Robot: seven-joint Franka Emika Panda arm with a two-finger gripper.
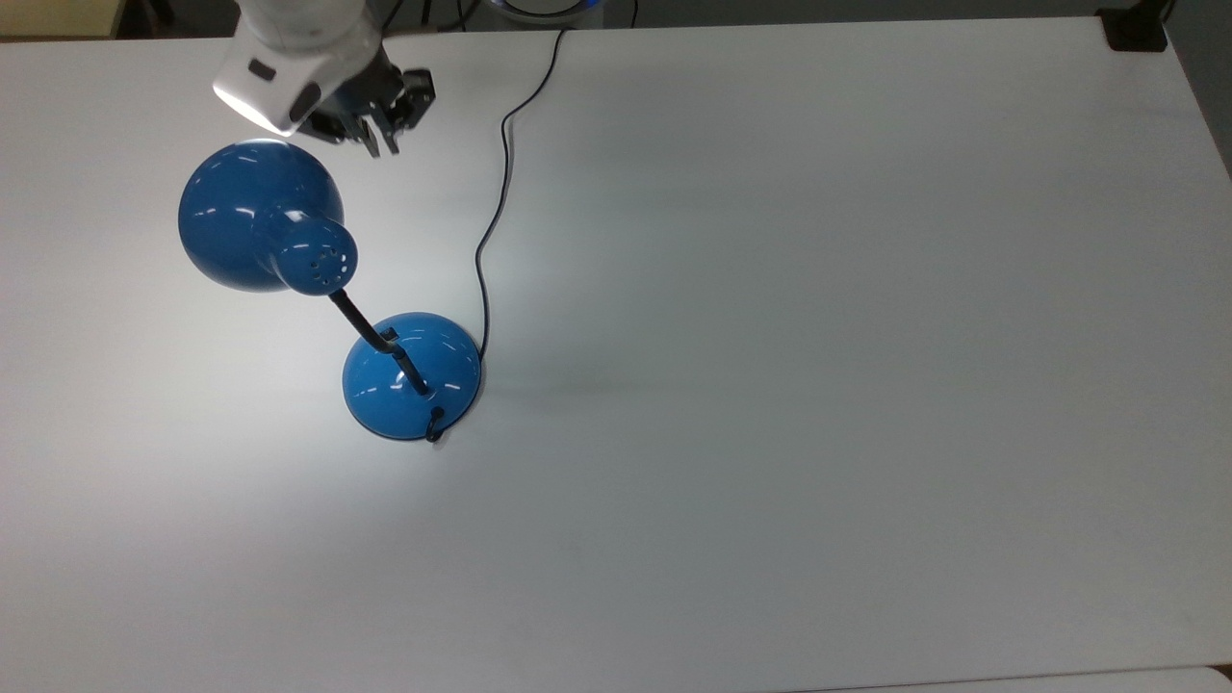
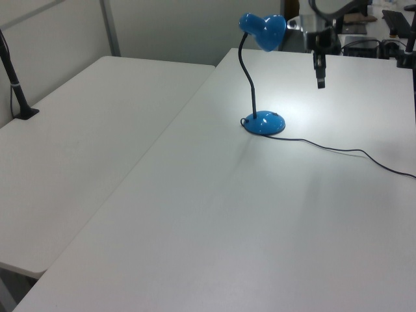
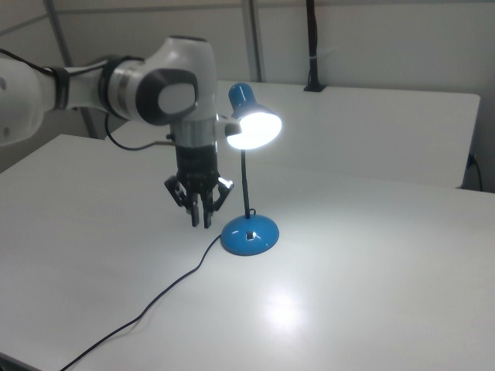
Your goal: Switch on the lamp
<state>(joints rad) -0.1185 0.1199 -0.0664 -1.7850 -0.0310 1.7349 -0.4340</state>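
Note:
The blue lamp stands on the white table [image 1: 770,385], and its domed shade [image 1: 250,217] [image 2: 263,29] glows white at the open mouth [image 3: 257,130], throwing a bright patch on the table. A black bendy neck [image 1: 361,322] joins the shade to the round blue base [image 1: 412,375] [image 2: 263,123] [image 3: 249,234]. A thin black cord [image 1: 491,231] [image 3: 170,290] trails off from the base. My gripper [image 1: 380,140] [image 2: 320,81] [image 3: 201,220] hangs in the air beside the lamp, apart from the base, fingers pointing down, slightly open and holding nothing.
A black clamp [image 1: 1136,29] sits at the table's far right corner in the top view. A second white table [image 2: 78,130] with a black post [image 2: 16,84] adjoins on the left view's left. The cord runs across the table [image 2: 351,151].

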